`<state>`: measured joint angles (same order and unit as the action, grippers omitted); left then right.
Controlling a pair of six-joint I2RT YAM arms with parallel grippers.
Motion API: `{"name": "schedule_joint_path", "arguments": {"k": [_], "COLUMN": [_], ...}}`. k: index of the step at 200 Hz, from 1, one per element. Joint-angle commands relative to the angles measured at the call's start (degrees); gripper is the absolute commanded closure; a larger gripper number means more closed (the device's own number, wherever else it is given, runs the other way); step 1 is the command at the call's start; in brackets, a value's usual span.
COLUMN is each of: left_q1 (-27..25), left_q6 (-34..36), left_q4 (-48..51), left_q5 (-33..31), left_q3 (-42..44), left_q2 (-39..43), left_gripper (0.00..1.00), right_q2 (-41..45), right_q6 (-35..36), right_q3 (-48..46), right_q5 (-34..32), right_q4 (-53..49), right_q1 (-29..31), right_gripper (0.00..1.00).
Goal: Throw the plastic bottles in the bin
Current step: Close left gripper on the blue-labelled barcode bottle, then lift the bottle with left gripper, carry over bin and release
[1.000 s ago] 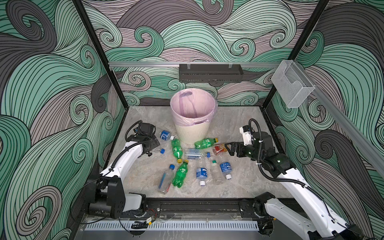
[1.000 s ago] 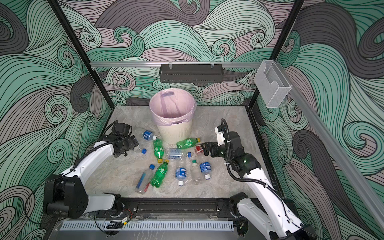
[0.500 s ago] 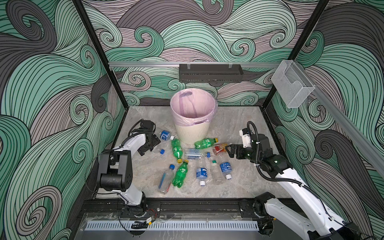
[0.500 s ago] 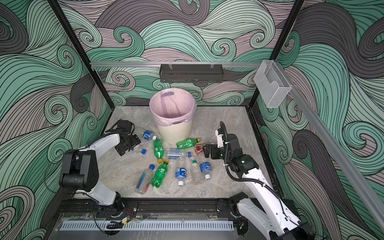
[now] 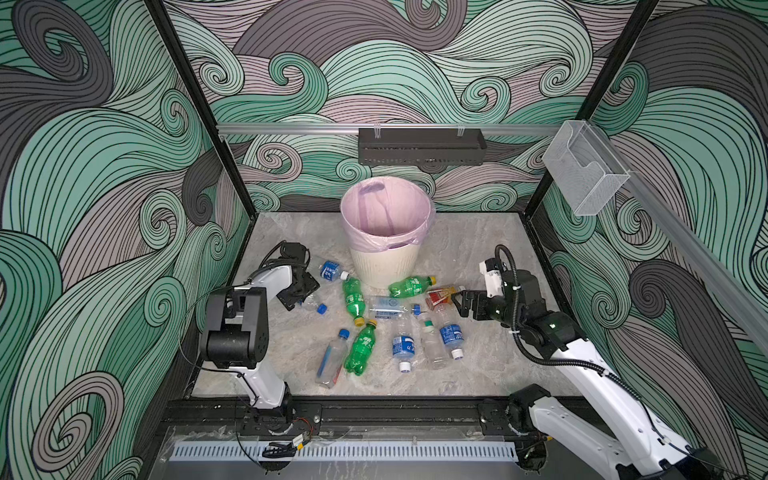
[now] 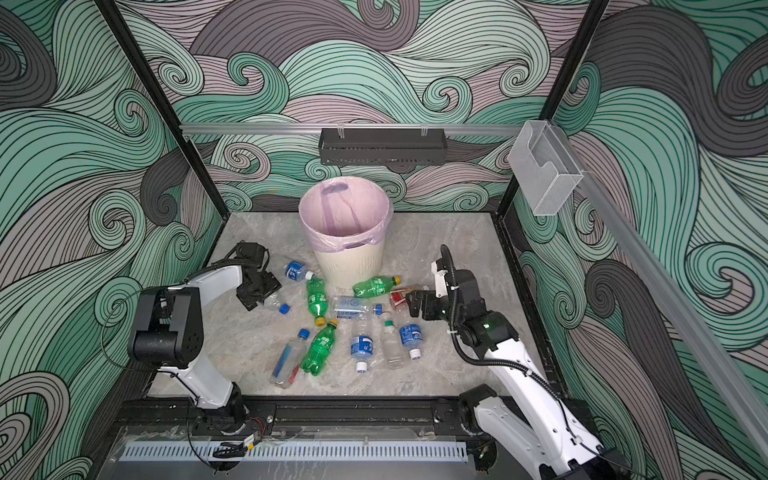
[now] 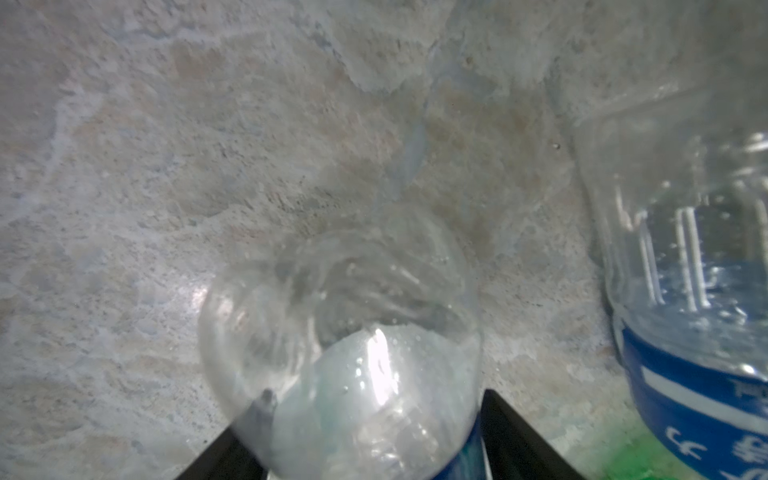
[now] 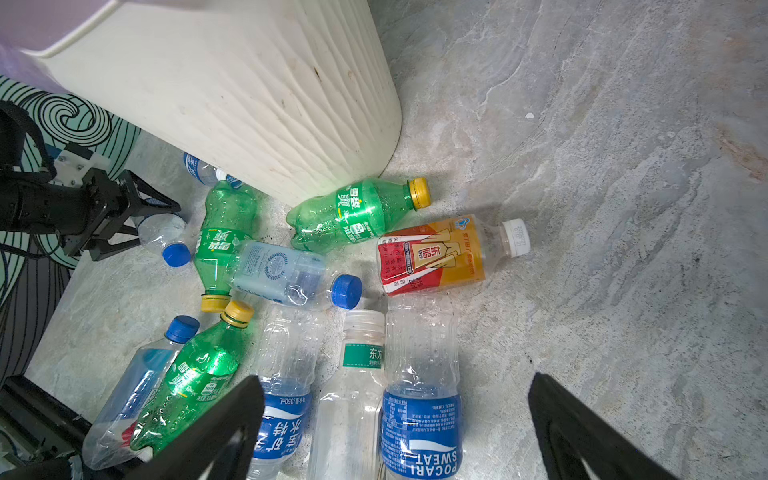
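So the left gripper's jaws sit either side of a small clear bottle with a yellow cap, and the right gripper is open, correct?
The cap is blue, not yellow, as the right wrist view shows. The left gripper straddles that small clear bottle; the right gripper is open.

Top pair: high front, angled down on whole table [image 5: 478, 249]. L wrist: v. close. R wrist: low; shares bottles [image 8: 345, 216], bin [image 8: 249, 104] w/ top.

**Bin [image 6: 347, 266] upright, floor [image 6: 457, 249] littered**

Leans in low with the left gripper [image 6: 262, 296] at a clear blue-capped bottle [image 6: 273, 302]. Holds the right gripper [image 6: 412, 304] wide open just beside the red-labelled bottle [image 6: 398, 298]. Shows plastic bottles [image 6: 320, 349] strewn in front.
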<state>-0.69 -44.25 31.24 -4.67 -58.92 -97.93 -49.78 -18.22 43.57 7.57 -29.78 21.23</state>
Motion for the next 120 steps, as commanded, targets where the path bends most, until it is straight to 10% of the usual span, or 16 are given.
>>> {"name": "schedule_joint_path", "arguments": {"k": [1,120], "left_q1": [0.49,0.50], "left_q6": [-0.75,4.22], "left_q4": [-0.47,6.47], "left_q5": [0.89,-1.10], "left_q3": [0.88,3.36], "left_q2": [0.09,13.95], "left_gripper": [0.24,0.42], "right_q2": [-0.10,-1.50], "right_q6": [-0.38,0.46], "right_q3": [-0.50,-1.21], "right_q5": [-0.64,-5.81], "right_q4": [0.41,-0.71], "right_q1": [-0.32,-0.37], "right_gripper": [0.01,0.01]}}
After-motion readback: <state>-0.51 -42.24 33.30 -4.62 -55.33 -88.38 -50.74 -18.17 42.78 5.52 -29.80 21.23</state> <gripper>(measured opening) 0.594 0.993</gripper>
